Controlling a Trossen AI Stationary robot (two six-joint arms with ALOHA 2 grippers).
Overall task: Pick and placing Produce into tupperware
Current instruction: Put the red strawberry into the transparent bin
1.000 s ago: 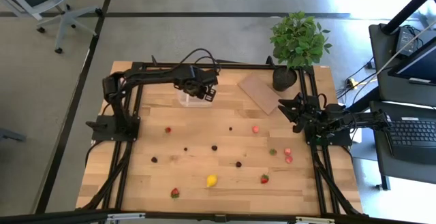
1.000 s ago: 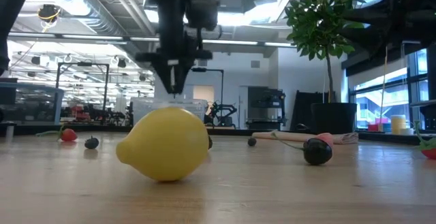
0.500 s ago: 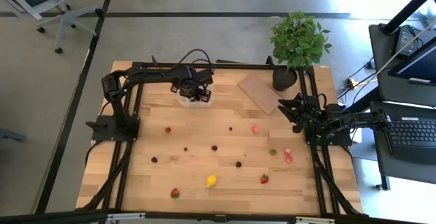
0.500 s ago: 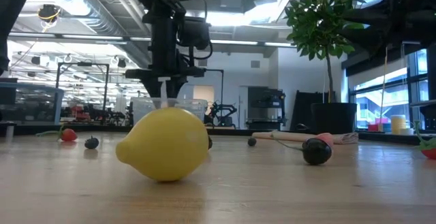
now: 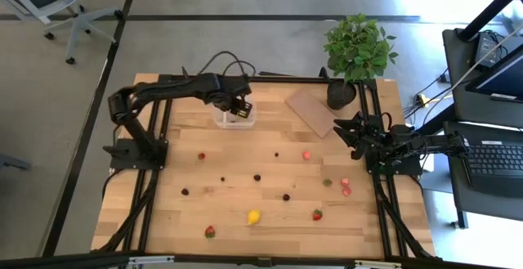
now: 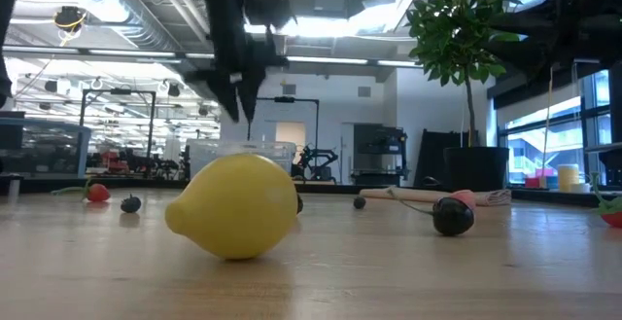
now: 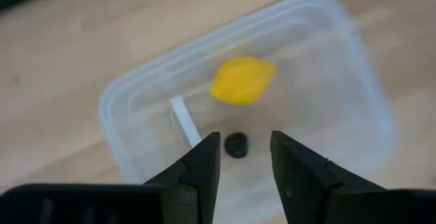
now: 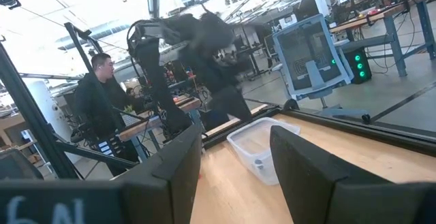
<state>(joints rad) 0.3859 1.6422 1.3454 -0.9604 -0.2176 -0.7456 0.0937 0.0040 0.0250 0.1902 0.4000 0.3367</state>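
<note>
The clear tupperware (image 5: 233,118) stands on the table at the far middle. It holds a yellow lemon-like piece (image 7: 242,81) and a dark berry (image 7: 236,145). My left gripper (image 5: 239,107) hangs open and empty just above it, its fingers (image 7: 204,159) pointing down into it. More produce lies loose on the table: a lemon (image 5: 254,217), strawberries (image 5: 317,214) (image 5: 210,231) (image 5: 202,156), dark berries (image 5: 257,177) (image 5: 286,196) and a green piece (image 5: 327,182). My right gripper (image 5: 343,130) waits open at the table's right edge.
A brown board (image 5: 310,111) lies to the right of the tupperware. A potted plant (image 5: 357,52) stands at the far right corner. In the low view the lemon (image 6: 233,206) sits close in front. A person (image 8: 102,108) stands beyond the table's left side.
My left gripper has stayed over the tupperware. It shifted a little toward the table's left edge, then rose somewhat and tipped. The arm's shoulder has swung toward the left. The produce has not moved.
</note>
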